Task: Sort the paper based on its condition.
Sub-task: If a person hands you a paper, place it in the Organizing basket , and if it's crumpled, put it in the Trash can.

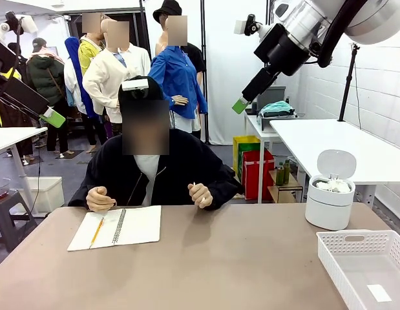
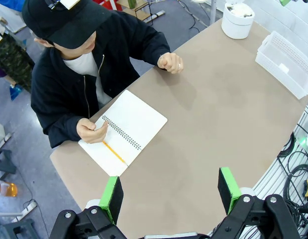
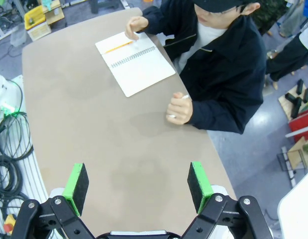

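Observation:
Crumpled white paper (image 1: 333, 186) fills the top of a small white bin (image 1: 329, 210) whose lid stands open, at the table's far right. The same paper (image 2: 239, 9) sits in the bin (image 2: 237, 26) in the left wrist view. My left gripper (image 2: 171, 191) hangs high at the table's left side, open, with nothing between its green pads. High above the table, my right gripper (image 3: 139, 181) is also open and holds nothing. Both arms are raised well above the table in the front view.
An open spiral notebook (image 1: 115, 227) with a yellow pencil (image 1: 96, 232) lies at the far left, in front of the seated person, whose hands (image 1: 201, 194) rest at the table edge. A white slatted basket (image 1: 329, 255) holding a small flat white slip (image 1: 379, 292) stands at the near right.

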Controlling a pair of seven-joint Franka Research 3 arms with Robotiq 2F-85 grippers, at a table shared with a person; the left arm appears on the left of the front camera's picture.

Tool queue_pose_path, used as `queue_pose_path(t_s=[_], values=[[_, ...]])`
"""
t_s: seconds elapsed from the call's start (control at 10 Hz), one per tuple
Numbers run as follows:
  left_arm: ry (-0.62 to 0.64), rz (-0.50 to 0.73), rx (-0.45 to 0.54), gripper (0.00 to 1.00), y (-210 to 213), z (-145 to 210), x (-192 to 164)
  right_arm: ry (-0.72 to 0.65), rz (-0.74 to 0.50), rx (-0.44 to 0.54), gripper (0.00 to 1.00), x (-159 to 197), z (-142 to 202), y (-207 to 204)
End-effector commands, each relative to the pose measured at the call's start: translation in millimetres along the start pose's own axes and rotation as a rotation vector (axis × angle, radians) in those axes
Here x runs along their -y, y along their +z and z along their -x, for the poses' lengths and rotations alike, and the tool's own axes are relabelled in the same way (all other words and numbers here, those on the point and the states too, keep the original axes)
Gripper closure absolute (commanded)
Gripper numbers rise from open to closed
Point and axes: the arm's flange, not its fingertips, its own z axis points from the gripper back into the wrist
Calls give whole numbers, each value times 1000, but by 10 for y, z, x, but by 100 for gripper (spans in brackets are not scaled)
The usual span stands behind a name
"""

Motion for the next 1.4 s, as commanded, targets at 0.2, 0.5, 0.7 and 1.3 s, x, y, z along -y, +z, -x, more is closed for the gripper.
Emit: queue_pose_path(t_s=[0.2, 0.5, 0.7, 1.3], values=[[1, -3, 0, 0, 6, 0, -4, -7, -2, 4, 0, -7, 3, -4], [1, -3, 0, 0, 6, 0, -4, -7, -2, 4, 0, -7, 3, -4], [1, -3, 0, 0, 6, 0, -4, -7, -2, 4, 0, -7, 3, -4], [1, -3, 0, 0, 6, 0, -4, -7, -2, 4, 0, -7, 3, -4]])
